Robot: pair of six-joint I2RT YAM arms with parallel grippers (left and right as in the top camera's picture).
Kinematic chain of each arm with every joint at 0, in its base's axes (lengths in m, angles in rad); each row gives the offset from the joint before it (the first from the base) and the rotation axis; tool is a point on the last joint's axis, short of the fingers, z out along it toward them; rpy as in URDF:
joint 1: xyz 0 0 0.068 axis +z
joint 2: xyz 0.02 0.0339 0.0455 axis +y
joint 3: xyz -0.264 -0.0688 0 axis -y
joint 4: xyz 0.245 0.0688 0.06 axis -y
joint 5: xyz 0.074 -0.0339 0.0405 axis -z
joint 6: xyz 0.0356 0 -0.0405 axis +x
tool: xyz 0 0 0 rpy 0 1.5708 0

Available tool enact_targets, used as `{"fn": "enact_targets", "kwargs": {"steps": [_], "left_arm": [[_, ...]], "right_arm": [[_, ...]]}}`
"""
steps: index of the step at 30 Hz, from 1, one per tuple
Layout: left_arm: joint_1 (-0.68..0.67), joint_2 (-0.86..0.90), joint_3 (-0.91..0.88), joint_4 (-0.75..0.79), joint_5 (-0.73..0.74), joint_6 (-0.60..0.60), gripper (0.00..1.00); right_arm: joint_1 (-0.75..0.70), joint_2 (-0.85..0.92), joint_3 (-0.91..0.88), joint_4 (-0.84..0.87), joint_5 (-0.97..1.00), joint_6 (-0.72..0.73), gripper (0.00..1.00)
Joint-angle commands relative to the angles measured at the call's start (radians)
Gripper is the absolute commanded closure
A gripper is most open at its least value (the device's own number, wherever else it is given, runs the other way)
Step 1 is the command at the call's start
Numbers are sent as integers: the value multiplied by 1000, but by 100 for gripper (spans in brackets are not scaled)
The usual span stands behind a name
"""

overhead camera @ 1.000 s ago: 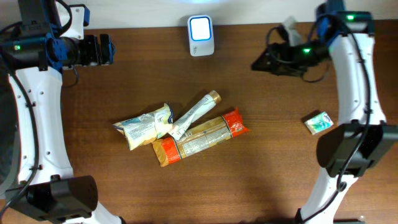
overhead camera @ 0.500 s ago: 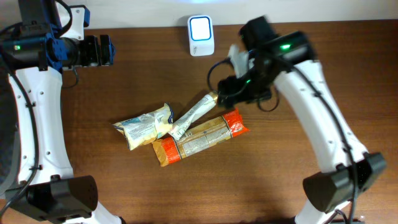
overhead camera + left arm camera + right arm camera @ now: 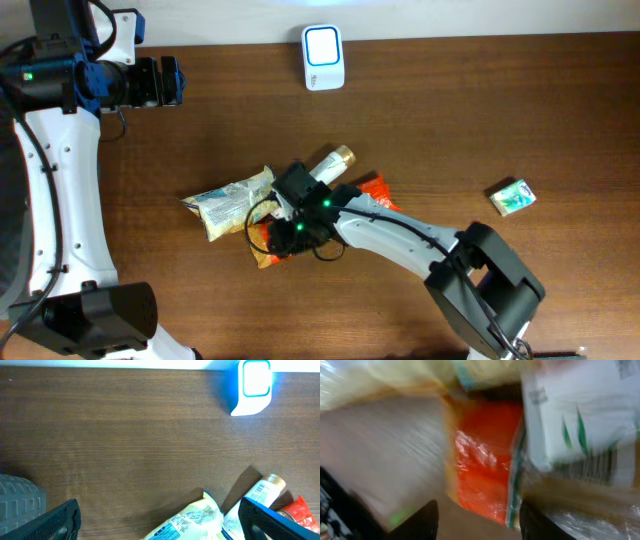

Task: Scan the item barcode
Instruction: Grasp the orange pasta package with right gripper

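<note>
One orange packet (image 3: 485, 460) just ahead of right gripper (image 3: 477, 510), jaws spread astride its end

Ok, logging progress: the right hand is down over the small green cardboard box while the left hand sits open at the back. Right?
No. The overhead view shows the right hand down over the orange plastic packet in the middle pile; the small green cardboard box lies apart, alone. The left hand does sit open at the back.

We see the left arm (image 3: 52, 190), left of the scanner (image 3: 323, 57), and the right arm (image 3: 395, 238): white links, black joints, green lights; the left adds blue housing.
</note>
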Motion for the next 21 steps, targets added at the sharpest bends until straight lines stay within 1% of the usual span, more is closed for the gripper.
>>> {"fn": "enact_targets", "kwargs": {"steps": [1, 3, 5, 7, 9, 11, 12, 14, 15, 16, 17, 19, 21], "left_arm": [[3, -5, 4, -1, 4, 16, 1], [3, -5, 4, -1, 4, 16, 1], [3, -5, 4, -1, 4, 16, 1], [3, -5, 4, -1, 4, 16, 1], [3, -5, 4, -1, 4, 16, 1], [3, -5, 4, -1, 4, 16, 1], [3, -5, 4, -1, 4, 16, 1], [3, -5, 4, -1, 4, 16, 1], [3, -5, 4, -1, 4, 16, 1], [3, -5, 4, -1, 4, 16, 1], [3, -5, 4, -1, 4, 16, 1], [3, -5, 4, -1, 4, 16, 1], [3, -5, 4, -1, 4, 16, 1]], "right_arm": [[-27, 12, -6, -95, 5, 46, 48], [-100, 12, -6, -213, 22, 57, 48], [-194, 12, -6, -286, 54, 53, 42], [-262, 11, -2, -276, 54, 53, 36], [-288, 11, -3, -216, 70, 73, 34], [-293, 11, -3, -203, 194, 175, 34], [-293, 11, -4, -201, 301, 215, 35], [-295, 12, -4, -204, 419, 215, 36], [-317, 15, -4, -202, 437, 214, 36], [-340, 18, -4, -203, 436, 214, 37], [-391, 42, -4, -205, 430, 213, 40], [-455, 77, -4, -205, 341, 173, 41], [-518, 85, -3, -207, 315, 118, 41]]}}
